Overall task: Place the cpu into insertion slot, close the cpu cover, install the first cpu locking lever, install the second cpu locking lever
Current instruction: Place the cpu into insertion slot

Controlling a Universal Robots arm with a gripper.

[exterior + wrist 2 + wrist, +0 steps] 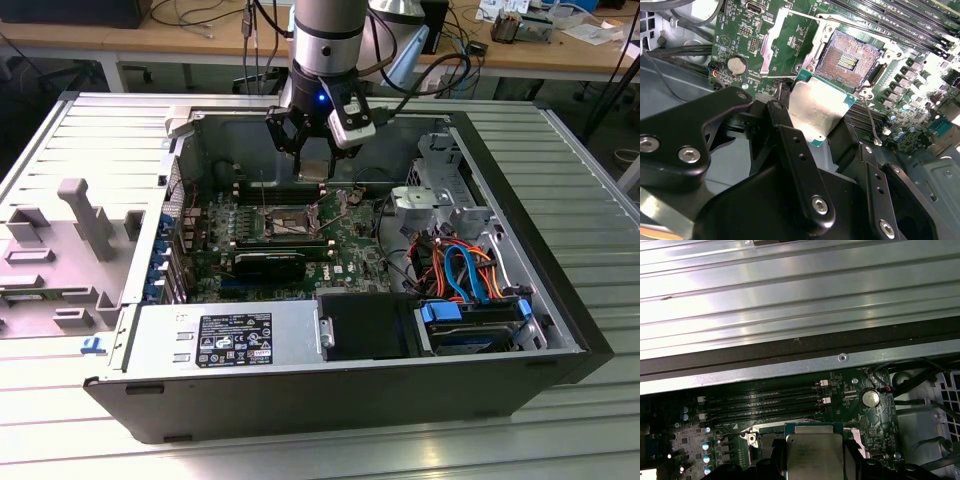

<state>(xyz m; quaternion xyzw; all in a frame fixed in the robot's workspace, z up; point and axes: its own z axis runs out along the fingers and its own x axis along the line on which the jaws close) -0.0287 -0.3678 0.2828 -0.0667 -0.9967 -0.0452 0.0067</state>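
Ribbed aluminium table [560, 420], matte silver with long parallel grooves, carries an open black tower case [300, 390] lying on its side. Wooden desks [120, 40] run along the back.

You have 1 arm over the case. Its gripper [313, 150] hangs above the green motherboard [345, 250], near the case's far wall. The 2 black angular fingers [785, 130] are clamped on opposite edges of the cpu [815, 107], a flat square chip with a dull silvery lid and a thin green border. In the first wrist view the cpu [812, 455] shows face-on between the finger links.

The insertion slot [846, 59] lies bare: a square gold-brown contact field inside a dark metal rim. The chip is held above the board just beside the slot, not seated in it.

The cpu cover [771, 42], a thin grey metal frame, is flipped open on the slot's other side. 1 thin wire locking lever [871, 117] sticks out unlatched.

Also noted: a round shiny coin cell [737, 65], long black memory slots [760, 402], and blue and orange cables [460, 265] towards the exterior view's right.
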